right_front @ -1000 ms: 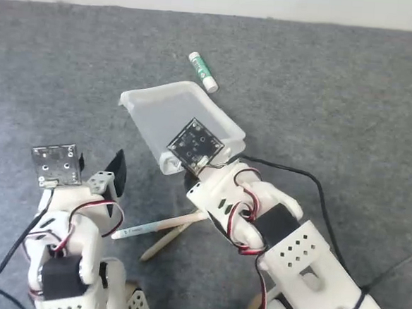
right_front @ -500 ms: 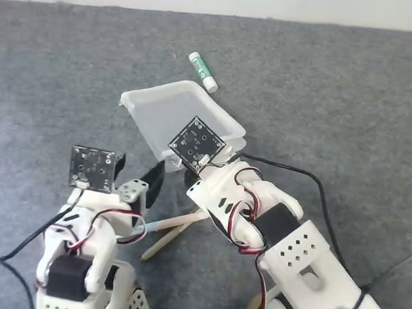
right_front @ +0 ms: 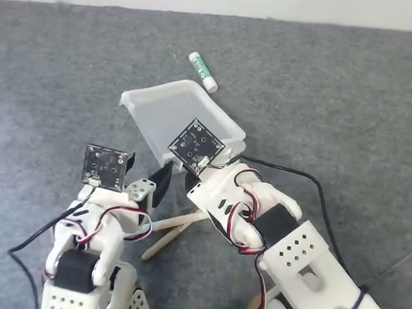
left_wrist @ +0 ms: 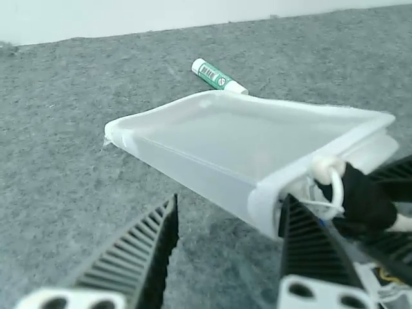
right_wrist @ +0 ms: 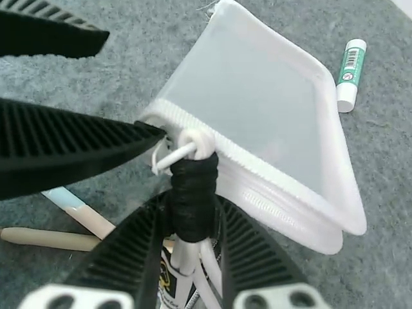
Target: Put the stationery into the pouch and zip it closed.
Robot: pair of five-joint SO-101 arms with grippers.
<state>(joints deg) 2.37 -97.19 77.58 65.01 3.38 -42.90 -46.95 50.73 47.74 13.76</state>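
My right claw [right_wrist: 191, 205] is clenched on the black pull tab [right_wrist: 191, 187] at the zip end of the translucent white plastic pouch [right_front: 170, 109]. The pouch sits tilted on the grey carpet [right_front: 337, 100], its tab corner raised toward me (whether its mouth is open I cannot tell). My left claw [left_wrist: 230, 207] is released and spread wide, grasping nothing, with that same corner of the pouch just ahead of the gap. One of its ribbed black fingers [right_wrist: 71, 151] lies with its tip right beside the zip end and the tab. The green-and-white glue stick [right_front: 203, 71] lies on the carpet just beyond the pouch's far edge, apart from it. The light-blue pen [right_front: 164, 224] and the pale wooden stick [right_front: 161, 245] lie on the carpet on the near side of the pouch, close together between my two arms, both outside the pouch.
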